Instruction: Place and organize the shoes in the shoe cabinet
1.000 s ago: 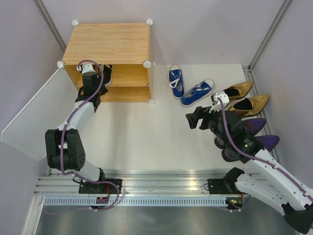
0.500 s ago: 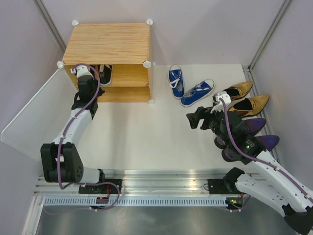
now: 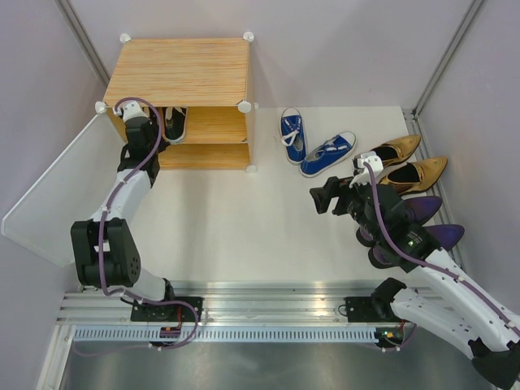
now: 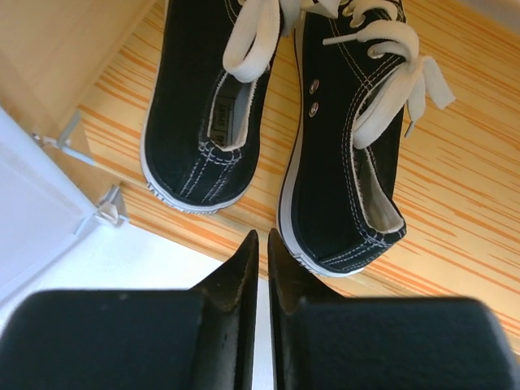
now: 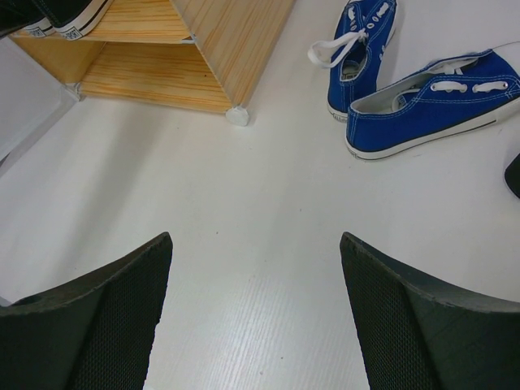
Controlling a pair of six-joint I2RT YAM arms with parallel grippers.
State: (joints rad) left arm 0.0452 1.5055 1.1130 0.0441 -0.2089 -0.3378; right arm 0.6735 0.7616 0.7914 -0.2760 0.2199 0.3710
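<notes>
Favours right gripper (image 3: 318, 198), wide apart, empty: blue sneakers (image 3: 327, 153) at 1 to 2 o'clock, nearer lying 2-to-8. Left gripper (image 4: 262, 244) nearly together, empty, at cabinet (image 3: 179, 71).

Toes of black sneakers (image 4: 333, 179) past left wrist view's top edge; purple heels (image 3: 445, 236) half behind right arm (image 3: 398, 231).

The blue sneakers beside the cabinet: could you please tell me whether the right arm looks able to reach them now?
Probably yes. The right end effector stands open and faces the blue sneakers across bare white floor, with nothing lying between them.
</notes>
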